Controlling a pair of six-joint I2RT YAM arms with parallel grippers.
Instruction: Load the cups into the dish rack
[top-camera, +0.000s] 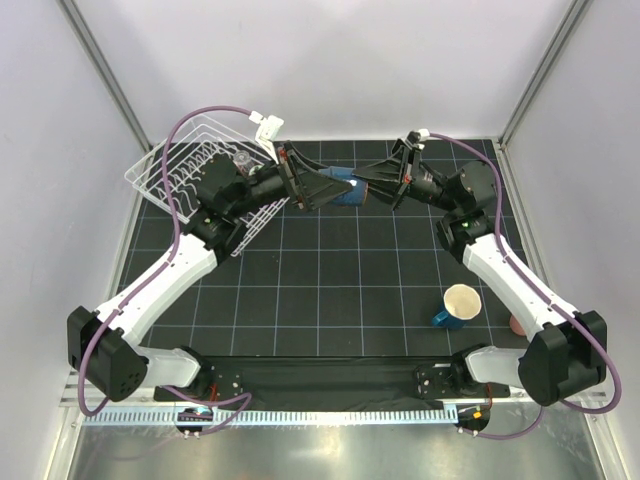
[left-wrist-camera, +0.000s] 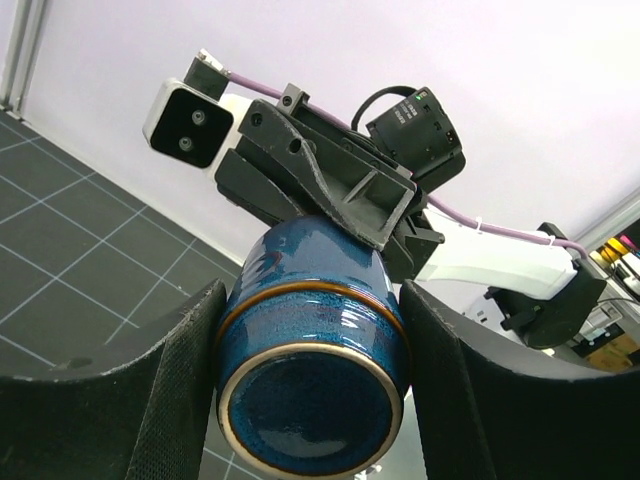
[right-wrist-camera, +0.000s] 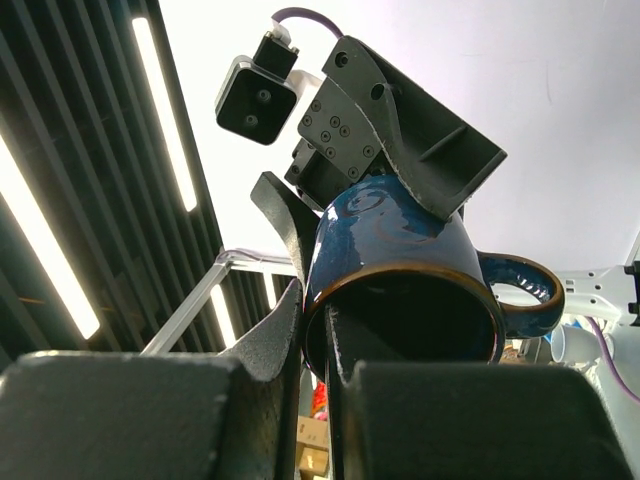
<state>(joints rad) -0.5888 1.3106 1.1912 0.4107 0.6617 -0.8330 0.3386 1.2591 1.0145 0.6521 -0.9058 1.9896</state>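
A dark blue mug (top-camera: 347, 190) is held in the air between the two sets of fingers, lying on its side well above the bench (top-camera: 330, 270). The left fingers (left-wrist-camera: 175, 390) are set one on each side of the mug's body and are still partly open, so they are not yet closed on it; the mug's base is turned toward the left wrist camera. The right fingers (right-wrist-camera: 265, 355) are nearly together and are clamped on the rim at the mug's open end, with one finger outside the wall and the other just inside the mouth. The handle (right-wrist-camera: 525, 290) is seen sticking out to the side away from the right fingers' grip. The two sets of fingers face each other, with only the mug's length between them.

A white wire rack (top-camera: 175, 165) is placed behind the left fingers, on the side away from the right fingers, and part of it is covered by the left arm. A clear glass (top-camera: 243, 158) is seen standing in the rack, near the left wrist. A second mug, blue outside and cream inside (top-camera: 458, 306), is set upright on the bench well apart from both sets of fingers, toward the right arm's base. A pink cup (top-camera: 515, 325) is partly hidden by the right arm just beyond that mug.
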